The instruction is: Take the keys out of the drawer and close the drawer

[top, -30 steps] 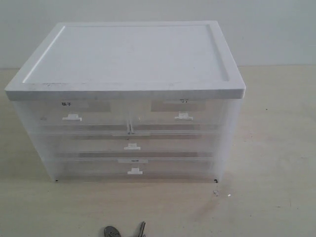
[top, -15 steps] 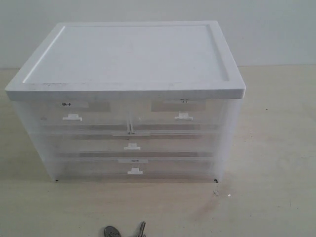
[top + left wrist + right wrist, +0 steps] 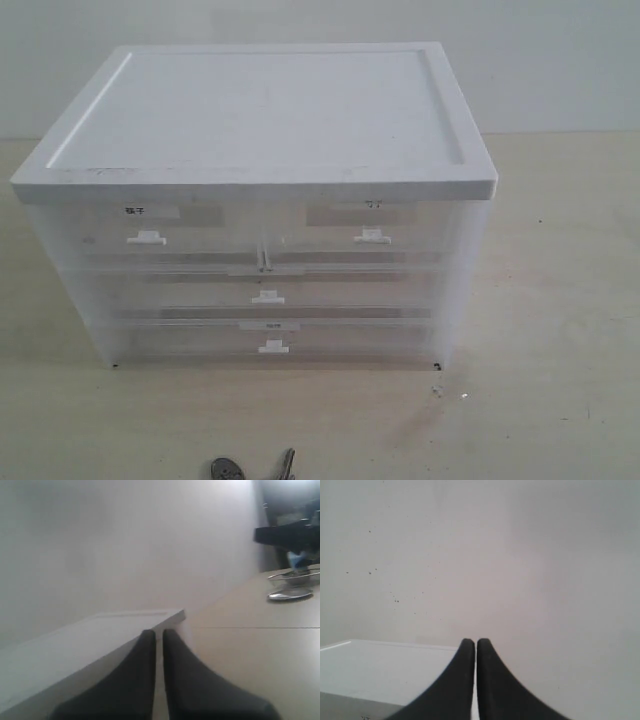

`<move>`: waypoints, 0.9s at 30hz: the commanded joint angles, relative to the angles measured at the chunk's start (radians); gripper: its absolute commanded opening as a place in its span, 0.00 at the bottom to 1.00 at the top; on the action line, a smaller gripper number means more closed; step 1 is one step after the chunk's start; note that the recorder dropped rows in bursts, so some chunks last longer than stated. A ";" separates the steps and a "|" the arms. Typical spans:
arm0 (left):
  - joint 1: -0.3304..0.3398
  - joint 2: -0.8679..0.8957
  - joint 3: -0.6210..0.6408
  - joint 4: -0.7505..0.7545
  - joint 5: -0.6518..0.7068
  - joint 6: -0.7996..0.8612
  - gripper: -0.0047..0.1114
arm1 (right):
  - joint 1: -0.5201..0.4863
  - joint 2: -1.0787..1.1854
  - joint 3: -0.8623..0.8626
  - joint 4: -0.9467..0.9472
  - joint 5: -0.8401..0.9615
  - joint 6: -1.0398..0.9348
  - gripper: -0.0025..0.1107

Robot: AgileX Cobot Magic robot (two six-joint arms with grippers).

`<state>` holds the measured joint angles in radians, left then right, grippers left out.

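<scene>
A translucent drawer cabinet with a white lid (image 3: 262, 120) stands mid-table, and all of its drawers (image 3: 268, 290) sit pushed in. The keys (image 3: 250, 467) lie on the table in front of it, cut off by the bottom edge of the exterior view; a dark round tag and one grey key show. Neither arm appears in the exterior view. My left gripper (image 3: 158, 632) is shut and empty, pointing toward a corner of the white lid (image 3: 75, 650). My right gripper (image 3: 476, 642) is also shut and empty, facing the wall above the lid (image 3: 375, 665).
The beige table (image 3: 560, 300) stretches to both sides of the cabinet, with a white wall behind it. In the left wrist view a black stand on a round silver base (image 3: 292, 585) sits far off on the table.
</scene>
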<state>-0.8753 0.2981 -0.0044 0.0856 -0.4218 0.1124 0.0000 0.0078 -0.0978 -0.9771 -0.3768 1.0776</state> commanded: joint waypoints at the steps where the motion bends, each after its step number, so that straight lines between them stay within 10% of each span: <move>1: 0.247 -0.100 0.004 0.034 0.118 -0.229 0.08 | -0.002 -0.008 0.005 -0.001 0.002 -0.003 0.02; 13: 0.882 -0.298 0.004 -0.021 0.370 -0.386 0.08 | -0.002 -0.008 0.005 0.002 -0.015 -0.003 0.02; 27: 0.984 -0.298 0.004 -0.019 0.563 -0.008 0.08 | -0.002 -0.008 0.005 0.002 -0.015 -0.003 0.02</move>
<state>0.1047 0.0033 -0.0038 0.0767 0.0585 0.0567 0.0000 0.0061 -0.0978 -0.9771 -0.3865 1.0776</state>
